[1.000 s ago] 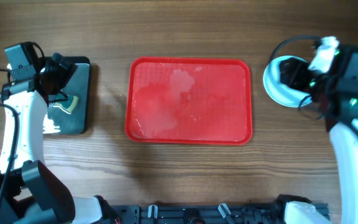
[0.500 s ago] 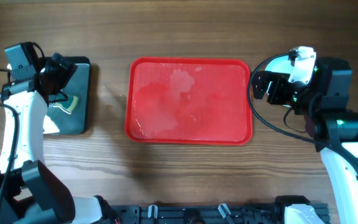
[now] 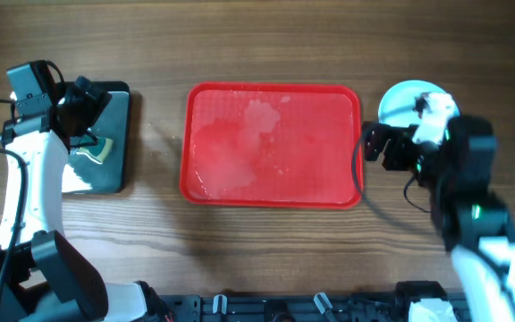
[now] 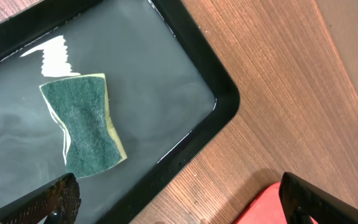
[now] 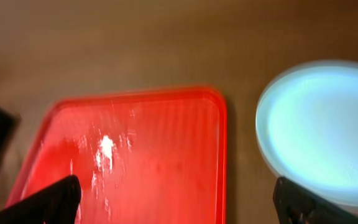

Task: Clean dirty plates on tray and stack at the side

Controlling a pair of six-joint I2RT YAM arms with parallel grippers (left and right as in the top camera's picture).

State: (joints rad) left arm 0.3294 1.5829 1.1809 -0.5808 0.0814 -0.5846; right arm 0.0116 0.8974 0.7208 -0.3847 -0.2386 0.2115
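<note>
with the tray bare and the plates stacked beside it, best lift the wide-open, empty right fingers clear without nudging them; the left fingers gape empty too.

Narrow gap between tray and plates

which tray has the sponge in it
The smaller black tray: the green sponge lies inside it. The large red tray holds no sponge.
</note>
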